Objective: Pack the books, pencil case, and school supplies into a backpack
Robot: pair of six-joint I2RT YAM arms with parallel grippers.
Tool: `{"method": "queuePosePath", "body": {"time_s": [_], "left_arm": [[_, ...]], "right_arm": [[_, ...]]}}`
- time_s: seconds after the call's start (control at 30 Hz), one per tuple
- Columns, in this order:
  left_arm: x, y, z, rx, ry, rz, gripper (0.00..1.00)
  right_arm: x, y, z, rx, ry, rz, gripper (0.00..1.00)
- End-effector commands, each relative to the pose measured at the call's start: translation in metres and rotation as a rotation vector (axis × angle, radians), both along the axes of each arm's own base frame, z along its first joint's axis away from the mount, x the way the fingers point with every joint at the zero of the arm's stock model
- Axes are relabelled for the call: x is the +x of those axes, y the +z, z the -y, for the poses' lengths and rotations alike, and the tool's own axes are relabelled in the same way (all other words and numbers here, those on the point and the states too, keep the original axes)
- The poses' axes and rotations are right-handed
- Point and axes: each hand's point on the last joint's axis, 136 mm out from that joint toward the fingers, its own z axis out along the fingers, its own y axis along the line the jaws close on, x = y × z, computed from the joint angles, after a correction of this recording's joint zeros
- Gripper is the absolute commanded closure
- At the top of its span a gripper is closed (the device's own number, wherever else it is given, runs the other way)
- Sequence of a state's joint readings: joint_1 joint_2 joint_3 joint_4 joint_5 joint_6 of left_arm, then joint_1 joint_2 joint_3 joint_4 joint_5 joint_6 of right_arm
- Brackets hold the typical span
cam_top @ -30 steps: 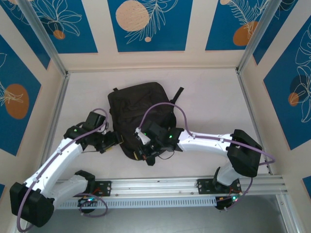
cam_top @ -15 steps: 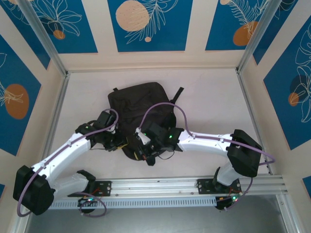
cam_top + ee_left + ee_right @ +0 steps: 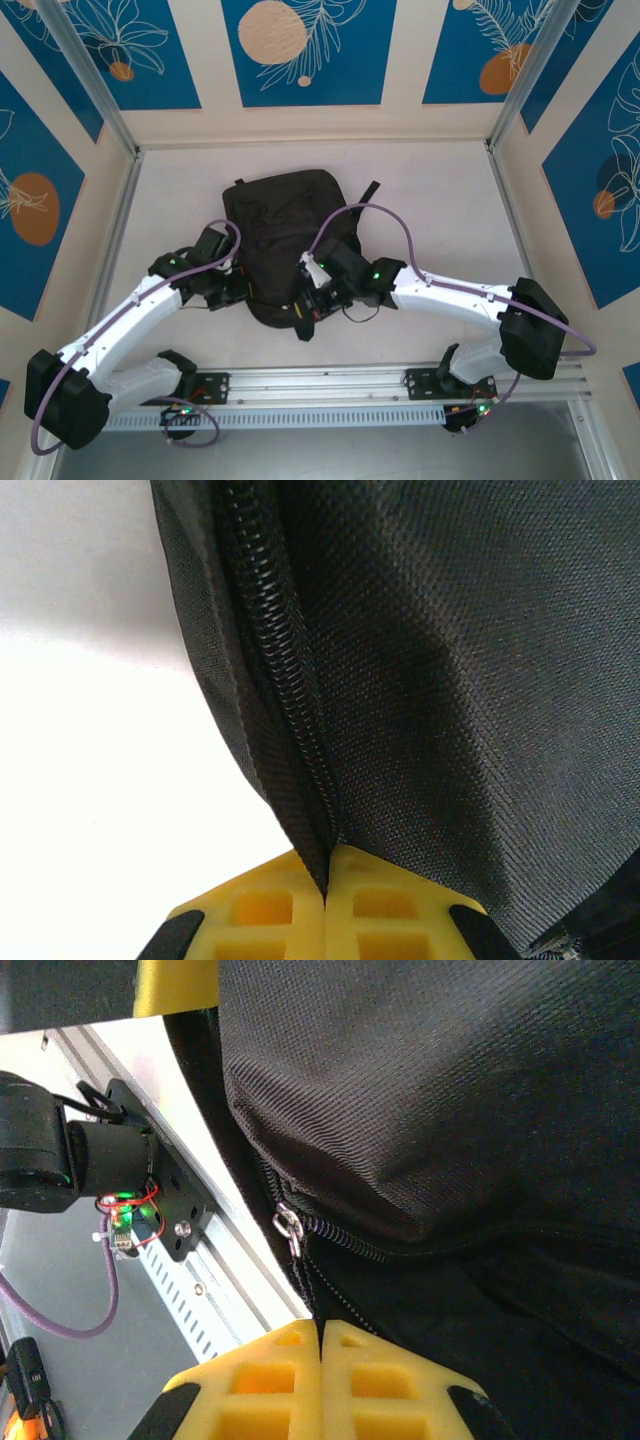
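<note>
Nearest the camera, an aluminium rail point(image 3: 330, 382) runs along the front edge of the tabletop point(image 3: 440, 210) and carries both arm bases. From it the left arm point(image 3: 130, 315) angles up and inward, and the right arm point(image 3: 450, 295) reaches in from the other side, a purple cable point(image 3: 385, 215) looping above its wrist.

Both arms end at the near edge of the backpack point(image 3: 285, 215). The left gripper point(image 3: 326, 868) is pinched narrow, its yellow pads pressed together on the backpack's left side seam. The black zip point(image 3: 275, 680) runs straight down into the line where the pads meet, and bare white tabletop lies just to the left of it. The right gripper point(image 3: 320, 1332) is also closed tight, at the backpack's near bottom edge. A thin pull cord leads from the metal zip slider point(image 3: 288, 1225) down into the join of its pads, so it appears to grip the zip pull there. The zip looks closed where it shows.

The backpack lies flat in the middle of the tabletop, between the two wrists, stretching away from the arms. A black strap point(image 3: 368, 192) sticks out at its far right corner.

Beyond it stand cream walls with blue floral panels point(image 3: 300, 50).
</note>
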State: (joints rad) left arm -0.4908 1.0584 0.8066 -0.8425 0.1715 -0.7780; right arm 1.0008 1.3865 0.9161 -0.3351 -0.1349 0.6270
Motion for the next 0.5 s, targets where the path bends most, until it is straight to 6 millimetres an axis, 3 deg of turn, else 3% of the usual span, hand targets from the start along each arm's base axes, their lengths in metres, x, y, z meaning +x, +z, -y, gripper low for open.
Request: {"method": "queuePosePath", "body": {"time_s": [0.0, 0.2, 0.37, 0.4, 0.47], "left_arm": [[0.014, 0.015, -0.022, 0.104, 0.021, 0.077, 1.0], [0.031, 0.029, -0.038, 0.181, 0.031, 0.115, 1.0], [0.056, 0.031, -0.062, 0.201, 0.142, 0.112, 1.0], [0.059, 0.033, -0.065, 0.186, 0.167, 0.102, 0.98], [0.058, 0.036, -0.064, 0.138, 0.196, 0.093, 0.82]], "right_arm": [[-0.008, -0.002, 0.001, -0.005, 0.042, -0.021, 1.0], [-0.01, 0.0, -0.035, 0.02, 0.105, -0.04, 1.0], [0.002, 0.006, -0.071, 0.076, 0.095, -0.057, 1.0], [0.007, 0.005, -0.077, 0.077, 0.083, -0.06, 1.0], [0.015, 0.003, -0.088, 0.072, 0.059, -0.066, 1.0]]}}
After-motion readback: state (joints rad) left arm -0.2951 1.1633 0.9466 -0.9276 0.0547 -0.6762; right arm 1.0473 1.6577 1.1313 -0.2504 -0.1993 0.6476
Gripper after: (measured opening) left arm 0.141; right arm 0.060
